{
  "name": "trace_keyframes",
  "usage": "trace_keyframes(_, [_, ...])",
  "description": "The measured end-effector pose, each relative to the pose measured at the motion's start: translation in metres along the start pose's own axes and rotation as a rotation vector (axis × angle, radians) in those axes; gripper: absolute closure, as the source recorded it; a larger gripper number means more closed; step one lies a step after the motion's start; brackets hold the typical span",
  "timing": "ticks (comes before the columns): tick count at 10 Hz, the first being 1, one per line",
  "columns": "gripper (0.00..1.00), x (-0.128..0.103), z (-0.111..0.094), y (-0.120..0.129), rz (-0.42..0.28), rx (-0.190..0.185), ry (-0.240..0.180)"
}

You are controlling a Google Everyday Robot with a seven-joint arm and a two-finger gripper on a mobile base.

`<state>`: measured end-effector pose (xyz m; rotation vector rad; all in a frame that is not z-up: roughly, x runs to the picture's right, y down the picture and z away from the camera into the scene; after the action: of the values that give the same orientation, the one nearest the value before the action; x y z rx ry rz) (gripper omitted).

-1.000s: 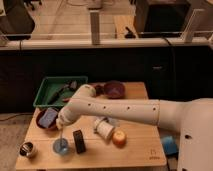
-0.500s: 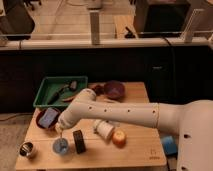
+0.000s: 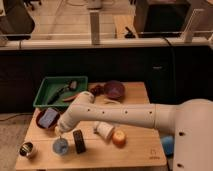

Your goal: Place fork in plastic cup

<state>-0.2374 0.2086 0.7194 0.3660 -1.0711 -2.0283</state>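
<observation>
The gripper (image 3: 60, 131) hangs just above the small, see-through pale-blue plastic cup (image 3: 60, 146), beside the black block (image 3: 79, 141).

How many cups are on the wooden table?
3: a shiny metal cup at the front left corner, a translucent light-blue plastic cup beneath the gripper, and a white cylindrical cup lying sideways mid-table. The arm may hide more.

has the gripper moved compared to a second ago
Yes. The gripper has shifted slightly down and still hangs just above the plastic cup.
</observation>
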Motion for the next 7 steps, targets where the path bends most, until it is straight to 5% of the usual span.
trace_keyframes(2, [0.21,-0.0004,0.0022,0.0,0.008,-0.01,-0.008])
trace_keyframes(7, [0.2,-0.0052,-0.0038,0.0055,0.033,-0.026,-0.002])
